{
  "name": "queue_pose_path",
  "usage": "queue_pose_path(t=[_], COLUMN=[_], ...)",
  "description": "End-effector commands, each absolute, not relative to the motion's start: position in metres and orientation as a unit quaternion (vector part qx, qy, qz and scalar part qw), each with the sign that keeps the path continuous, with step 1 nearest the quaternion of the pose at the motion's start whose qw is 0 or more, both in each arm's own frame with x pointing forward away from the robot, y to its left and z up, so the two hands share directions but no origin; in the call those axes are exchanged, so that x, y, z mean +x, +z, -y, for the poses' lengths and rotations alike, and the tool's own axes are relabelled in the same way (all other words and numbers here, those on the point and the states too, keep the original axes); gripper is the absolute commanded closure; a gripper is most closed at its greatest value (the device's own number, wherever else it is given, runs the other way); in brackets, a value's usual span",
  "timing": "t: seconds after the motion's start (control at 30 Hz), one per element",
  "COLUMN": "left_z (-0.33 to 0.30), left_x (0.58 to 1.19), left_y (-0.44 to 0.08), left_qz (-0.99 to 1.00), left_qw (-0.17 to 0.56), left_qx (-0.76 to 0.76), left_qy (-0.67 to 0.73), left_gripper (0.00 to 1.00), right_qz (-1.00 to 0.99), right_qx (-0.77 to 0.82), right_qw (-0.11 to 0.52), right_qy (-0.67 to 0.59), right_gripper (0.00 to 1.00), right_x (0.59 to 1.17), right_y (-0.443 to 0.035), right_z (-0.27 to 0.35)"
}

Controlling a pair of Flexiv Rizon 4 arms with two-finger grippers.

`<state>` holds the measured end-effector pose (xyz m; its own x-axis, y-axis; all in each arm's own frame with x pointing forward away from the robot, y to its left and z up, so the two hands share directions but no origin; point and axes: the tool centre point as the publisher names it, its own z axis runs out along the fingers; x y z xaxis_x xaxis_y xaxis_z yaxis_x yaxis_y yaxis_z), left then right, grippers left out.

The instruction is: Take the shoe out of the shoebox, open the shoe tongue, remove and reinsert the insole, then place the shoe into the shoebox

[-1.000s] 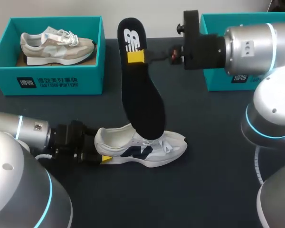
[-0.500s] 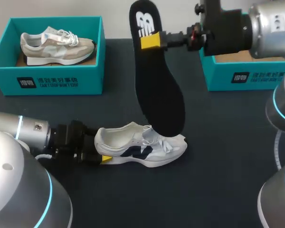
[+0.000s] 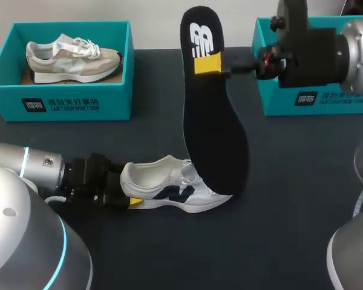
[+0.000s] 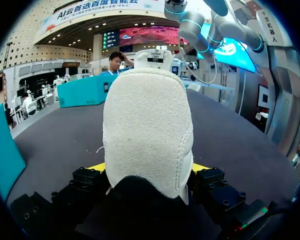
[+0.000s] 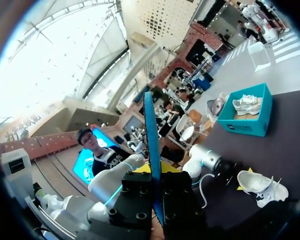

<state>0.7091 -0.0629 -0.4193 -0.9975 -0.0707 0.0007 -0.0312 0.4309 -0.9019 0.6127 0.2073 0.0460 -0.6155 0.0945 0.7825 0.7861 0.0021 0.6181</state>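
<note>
Insole [image 3: 215, 139] pinched in right gripper [image 3: 209, 63], above shoe [image 3: 163, 184]

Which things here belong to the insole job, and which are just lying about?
In the job: insole, clamped in the right gripper; white shoe, heel clamped in the left gripper; right shoebox, probably the shoe's own.
Lying about: left shoebox; beige shoe inside it.
</note>
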Motion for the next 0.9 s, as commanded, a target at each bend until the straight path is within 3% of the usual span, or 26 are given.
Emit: queue_pose_path(t=[0.03,0.9], left_z=[0.064,0.064], left_x=[0.710,0.710], left_y=[-0.423,-0.423], left_qz=[-0.846,-0.846], left_qw=[0.019,0.019], left_qx=[-0.030,-0.030], left_qy=[-0.532,-0.532], left_gripper=[1.00,1.00], right_qz=[0.642,0.620], right_qx=[-0.342,-0.361], right_qw=[0.280,0.278], right_qy=[-0.626,-0.638], right_gripper=[1.00,1.00], right_x=[0.603,0.588], right_y=[0.043,0.035], right_z=[-0.207,-0.210])
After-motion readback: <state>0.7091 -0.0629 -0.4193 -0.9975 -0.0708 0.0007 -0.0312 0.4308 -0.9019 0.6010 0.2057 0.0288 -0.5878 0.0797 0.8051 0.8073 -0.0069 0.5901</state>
